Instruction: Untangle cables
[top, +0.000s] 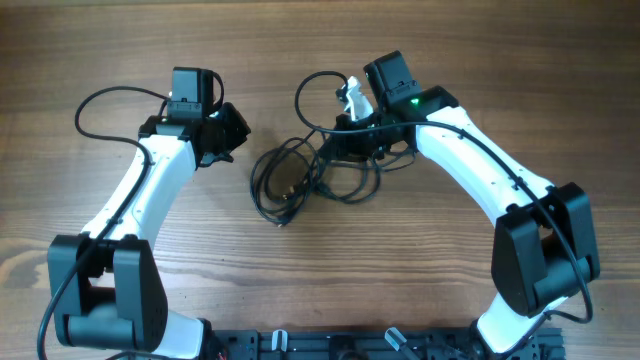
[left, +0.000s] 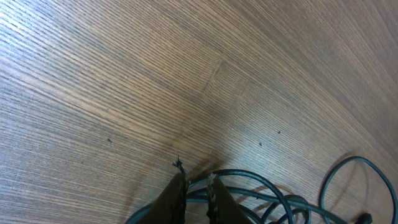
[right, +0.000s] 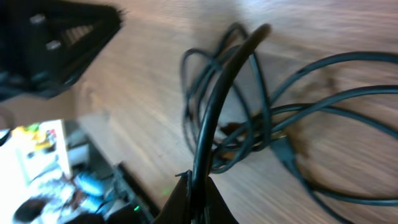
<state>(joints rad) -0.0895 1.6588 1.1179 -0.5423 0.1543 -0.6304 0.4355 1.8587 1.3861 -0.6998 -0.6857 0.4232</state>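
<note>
Near edge: a black base rail (top: 330, 345) carries both arm bases. From it the left white arm (top: 150, 190) and the right white arm (top: 480, 160) reach away over the wooden counter (top: 300, 290). Each is bent at the elbow and angled inward, with its wrist turned toward the centre.

Mid-counter: the thin black cables (top: 292, 185) lie as a loose tangle of overlapping loops between the two wrists, nearer the right one.

Right gripper (right: 194, 183): clamped tight on one strand of the cables. The strand rises out of the fingertips and arcs above the heap. In the overhead view a loop extends past this gripper toward the far side.

Left gripper (left: 195, 180): pointed down at the counter just beside the tangle's left edge, fingers nearly together with a slim gap. No strand is pinched. Beyond its tips, cable loops curve across bare wood.
</note>
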